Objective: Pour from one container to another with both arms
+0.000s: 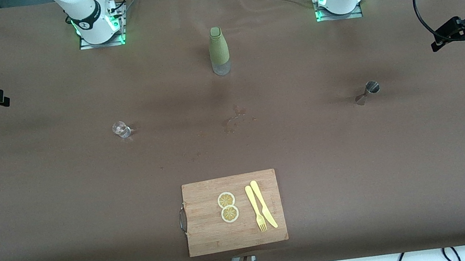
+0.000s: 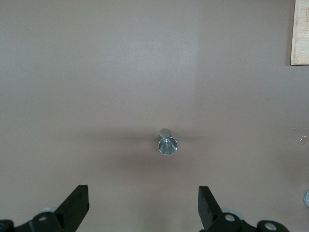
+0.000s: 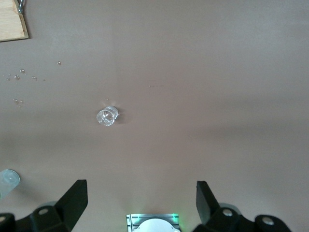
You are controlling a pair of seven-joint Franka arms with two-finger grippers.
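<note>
On the brown table [image 1: 42,198], the small clear glass [image 1: 121,129] toward the right arm's end looks light, slick and fragile, the steel jigger [image 1: 370,90] toward the left arm's end stiff and tippy, best pinched at its waist, while left gripper [image 2: 144,208] and right gripper [image 3: 141,203] hover high above them, fingers spread, empty.

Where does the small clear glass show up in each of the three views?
Front view: the clear glass stands on the table toward the right arm's end, nearer the camera than the green bottle.
Left wrist view: not in it; only the metal jigger shows.
Right wrist view: near the middle, ahead of the open right pincer.
Shared landmark: the wooden cutting board.
</note>
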